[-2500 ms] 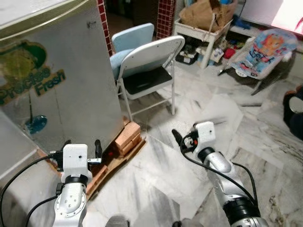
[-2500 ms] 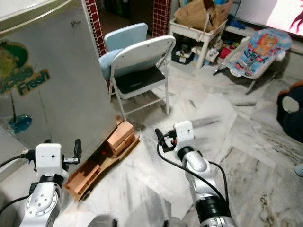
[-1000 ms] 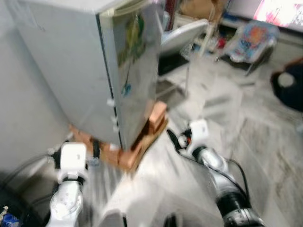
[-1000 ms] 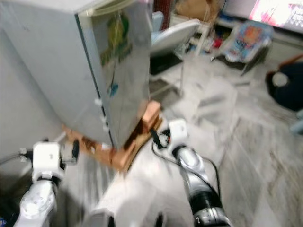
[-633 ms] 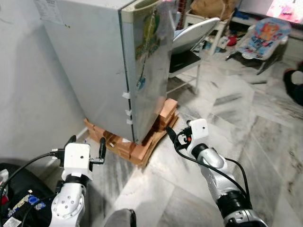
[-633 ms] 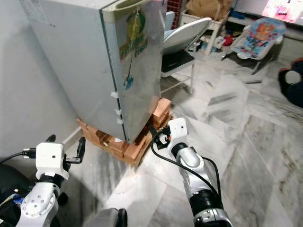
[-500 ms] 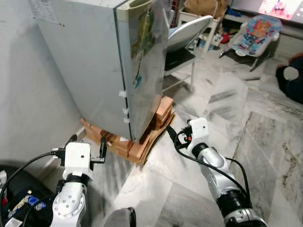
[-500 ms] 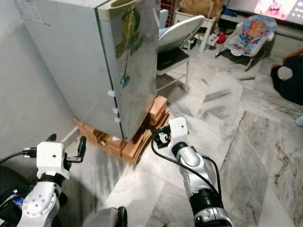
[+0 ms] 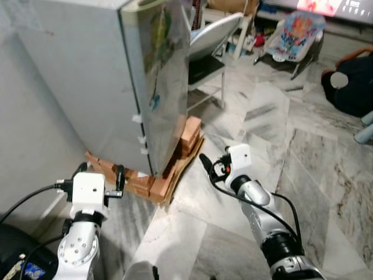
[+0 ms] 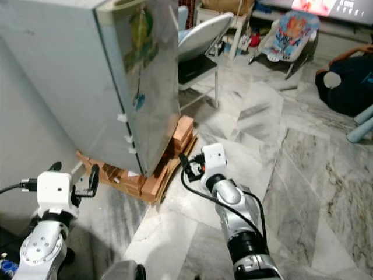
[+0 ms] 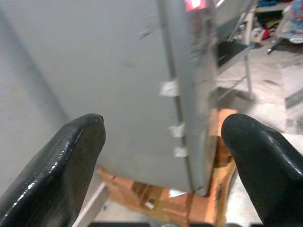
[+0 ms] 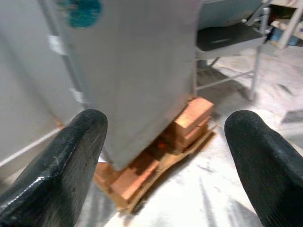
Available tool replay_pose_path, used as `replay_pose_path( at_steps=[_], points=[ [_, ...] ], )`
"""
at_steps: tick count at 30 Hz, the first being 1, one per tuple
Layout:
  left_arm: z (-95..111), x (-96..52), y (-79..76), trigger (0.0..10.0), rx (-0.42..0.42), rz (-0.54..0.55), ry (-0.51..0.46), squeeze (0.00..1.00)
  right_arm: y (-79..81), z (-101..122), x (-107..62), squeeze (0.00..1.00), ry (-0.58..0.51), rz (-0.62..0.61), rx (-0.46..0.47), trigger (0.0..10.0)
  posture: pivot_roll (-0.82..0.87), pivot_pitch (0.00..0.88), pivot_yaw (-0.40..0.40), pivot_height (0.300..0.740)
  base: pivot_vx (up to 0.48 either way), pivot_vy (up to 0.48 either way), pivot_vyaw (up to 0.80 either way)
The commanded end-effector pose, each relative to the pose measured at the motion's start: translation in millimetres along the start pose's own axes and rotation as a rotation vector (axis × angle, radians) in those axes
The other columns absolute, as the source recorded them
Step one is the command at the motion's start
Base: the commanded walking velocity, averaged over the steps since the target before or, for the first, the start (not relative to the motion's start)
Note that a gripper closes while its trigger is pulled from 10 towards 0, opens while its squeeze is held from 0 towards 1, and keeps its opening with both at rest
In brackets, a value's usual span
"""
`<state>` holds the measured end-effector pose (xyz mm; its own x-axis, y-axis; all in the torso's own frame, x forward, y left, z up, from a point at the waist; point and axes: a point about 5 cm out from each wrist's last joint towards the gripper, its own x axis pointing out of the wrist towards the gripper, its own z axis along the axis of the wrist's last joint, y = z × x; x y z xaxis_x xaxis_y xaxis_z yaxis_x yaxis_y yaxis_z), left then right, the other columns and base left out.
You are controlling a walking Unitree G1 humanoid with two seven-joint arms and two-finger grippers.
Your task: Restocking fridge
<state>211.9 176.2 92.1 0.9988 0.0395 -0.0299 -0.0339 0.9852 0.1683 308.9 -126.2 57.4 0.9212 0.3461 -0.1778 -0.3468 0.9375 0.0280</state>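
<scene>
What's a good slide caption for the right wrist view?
Open right gripper faces the closed fridge standing on bricks, folding chair beside.

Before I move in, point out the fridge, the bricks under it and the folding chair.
fridge [image 9: 166, 76]: left eye view, on the door face with the sticker.
bricks [image 9: 189, 131]: left eye view, on the stack at the fridge's front corner.
folding chair [image 9: 213, 36]: left eye view, on the backrest.

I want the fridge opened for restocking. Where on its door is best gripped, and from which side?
Judging by shape, grip the fridge door at its free vertical edge, the near corner above the bricks, coming from the front. No handle can be made out, and the taped seam there looks like the opening side. The left gripper and right gripper are both open.
</scene>
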Motion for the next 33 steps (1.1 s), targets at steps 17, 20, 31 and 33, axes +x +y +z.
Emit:
replay_pose_path(
  at_steps=[17, 20, 31, 33],
  points=[
    [-5, -2.8, 6.3, 10.0, 0.0, 0.012, 0.024, 0.0, -7.4, -1, -4.6, 0.0, 0.011, -0.026, -0.006, 10.0, 0.11, 0.098, -0.032, 0.74, 0.324, 0.0, -0.71],
    [-12, -1.0, 3.5, 10.0, -0.102, 0.022, 0.063, 0.0, -5.4, -4, -6.7, 0.0, 0.014, -0.019, -0.008, 10.0, 0.11, 0.102, -0.031, 0.74, 0.082, 0.0, -0.21],
    [-55, 6.2, -18.7, 10.0, -0.449, -0.09, 0.316, 0.0, -5.4, -2, -6.6, 0.0, 0.011, -0.012, -0.02, 10.0, 0.09, 0.098, -0.038, 0.74, 0.0, 0.0, 0.0],
    [-56, 11.2, -12.7, 10.0, -0.517, -0.069, 0.331, 0.0, -5.9, -2, -6.6, 0.0, 0.01, -0.013, -0.023, 10.0, 0.08, 0.097, -0.037, 0.74, 0.0, 0.0, 0.0]
  ],
)
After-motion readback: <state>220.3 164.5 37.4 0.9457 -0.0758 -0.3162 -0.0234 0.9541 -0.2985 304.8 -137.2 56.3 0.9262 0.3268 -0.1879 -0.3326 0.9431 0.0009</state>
